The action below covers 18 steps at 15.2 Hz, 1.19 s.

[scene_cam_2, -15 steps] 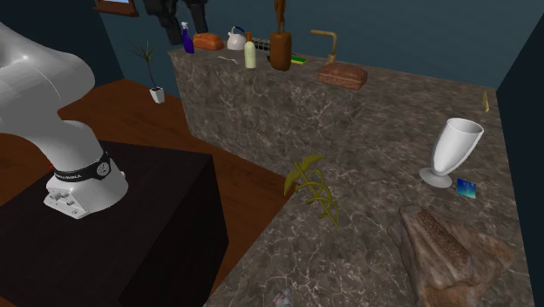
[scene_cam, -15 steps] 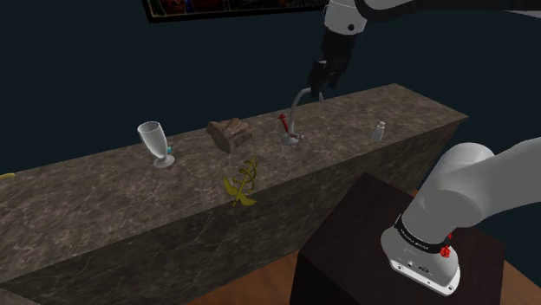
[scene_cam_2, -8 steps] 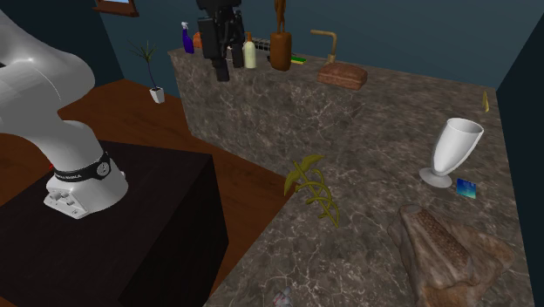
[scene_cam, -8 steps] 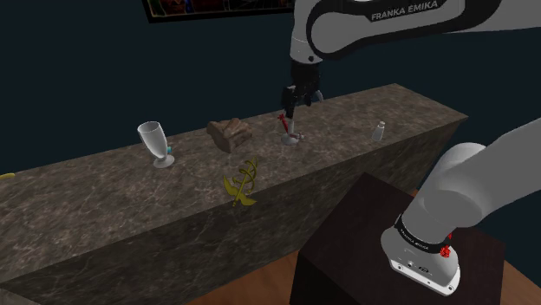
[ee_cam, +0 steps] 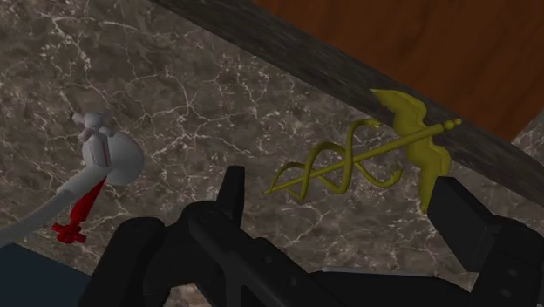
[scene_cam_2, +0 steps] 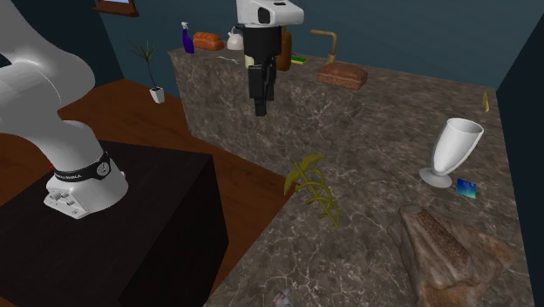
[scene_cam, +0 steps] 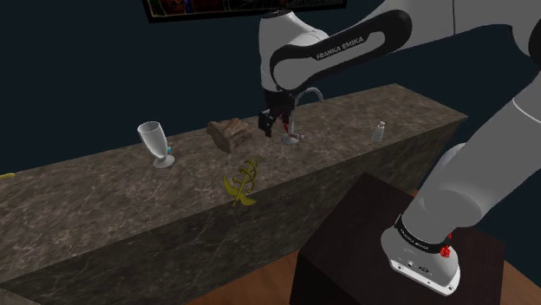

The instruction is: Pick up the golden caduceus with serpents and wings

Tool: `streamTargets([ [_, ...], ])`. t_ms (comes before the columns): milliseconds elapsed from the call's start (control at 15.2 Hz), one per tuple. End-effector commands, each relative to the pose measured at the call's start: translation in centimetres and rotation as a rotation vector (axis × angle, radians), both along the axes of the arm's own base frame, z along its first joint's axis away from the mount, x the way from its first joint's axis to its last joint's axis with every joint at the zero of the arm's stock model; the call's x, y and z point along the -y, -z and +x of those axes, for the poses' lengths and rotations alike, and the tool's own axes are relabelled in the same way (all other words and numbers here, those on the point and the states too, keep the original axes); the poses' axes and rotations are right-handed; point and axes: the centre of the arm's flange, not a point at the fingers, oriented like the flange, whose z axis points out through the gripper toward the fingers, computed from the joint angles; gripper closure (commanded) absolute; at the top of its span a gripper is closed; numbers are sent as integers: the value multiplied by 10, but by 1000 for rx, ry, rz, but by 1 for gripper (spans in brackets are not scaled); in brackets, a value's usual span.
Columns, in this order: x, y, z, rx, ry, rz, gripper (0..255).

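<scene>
one caduceus (scene_cam: 241, 182) at counter (scene_cam: 104, 186) edge

The shoulder view looks from beside the stand (scene_cam: 381, 251), down across the counter (scene_cam: 104, 199), with the caduceus (scene_cam: 242, 180) at mid distance. The second exterior view sits close over the counter, near the caduceus, facing along it. The wrist view looks down on the caduceus from close above. All three views share the caduceus.

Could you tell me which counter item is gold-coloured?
The caduceus, lying flat near the counter's edge; the cup is white, the lump brown, the faucet grey.
</scene>
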Motion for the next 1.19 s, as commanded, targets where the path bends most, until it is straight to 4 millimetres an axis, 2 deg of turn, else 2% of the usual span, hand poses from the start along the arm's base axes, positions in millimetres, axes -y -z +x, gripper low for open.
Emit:
streamTargets([
  [0,-6,22,17,-13,-2,-11,0],
  [1122,-64,216,142,-127,-23,-102,0],
])
